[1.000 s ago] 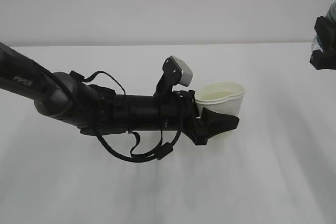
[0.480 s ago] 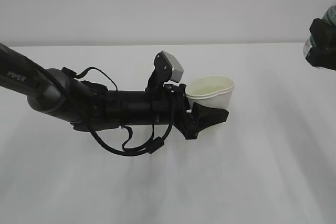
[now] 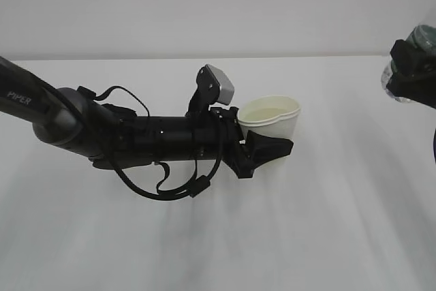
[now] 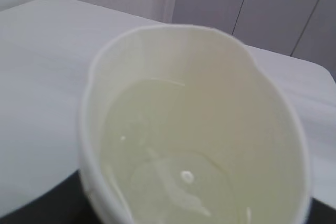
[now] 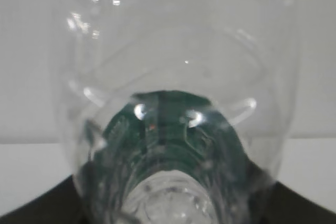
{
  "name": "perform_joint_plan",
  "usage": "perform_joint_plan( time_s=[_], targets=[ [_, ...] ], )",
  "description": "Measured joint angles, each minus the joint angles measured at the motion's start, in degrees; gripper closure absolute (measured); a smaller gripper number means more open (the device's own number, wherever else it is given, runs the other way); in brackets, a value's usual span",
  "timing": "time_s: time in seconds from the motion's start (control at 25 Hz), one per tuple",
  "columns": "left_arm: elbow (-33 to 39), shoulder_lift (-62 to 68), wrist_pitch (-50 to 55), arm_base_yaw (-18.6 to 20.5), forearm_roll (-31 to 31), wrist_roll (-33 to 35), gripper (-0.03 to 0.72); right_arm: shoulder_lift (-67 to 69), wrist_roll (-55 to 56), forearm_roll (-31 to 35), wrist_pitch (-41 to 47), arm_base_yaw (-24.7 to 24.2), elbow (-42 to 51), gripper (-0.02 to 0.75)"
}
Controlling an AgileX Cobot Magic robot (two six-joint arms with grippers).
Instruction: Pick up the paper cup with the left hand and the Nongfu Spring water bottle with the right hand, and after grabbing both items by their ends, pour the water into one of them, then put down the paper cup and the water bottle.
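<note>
Paper cup with water, squeezed in left jaws.

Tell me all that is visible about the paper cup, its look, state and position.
The paper cup is small and white, with a rolled rim squeezed out of round and a pale cream inside. It stands upright and holds clear liquid in its lower part. The left gripper clamps its side wall from the left. Whether its base touches the white table cannot be told.

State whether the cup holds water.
It does: the wrist view shows clear liquid pooled inside the cup, which is gripped by the left gripper.
</note>
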Motion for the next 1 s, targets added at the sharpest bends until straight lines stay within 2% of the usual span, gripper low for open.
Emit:
perform_joint_plan(
  time_s=[0.2, 0.64, 1.0],
  targets=[
    [0.0, 0.0, 0.0, 1.1, 0.1, 0.1, 0.276, 4.4, 0.1, -2.1, -1.1, 0.0, 0.0, 0.363],
    [0.0, 0.0, 0.3, 1.6, 0.8, 0.1, 0.276, 12.0, 0.2, -2.2, -1.5, 0.0, -0.5, 0.363],
    [0.0, 0.0, 0.8, 1.6, 1.8, 0.1, 0.279, 18.6, 0.3, -2.2, -1.5, 0.0, -5.0, 0.363]
  ],
)
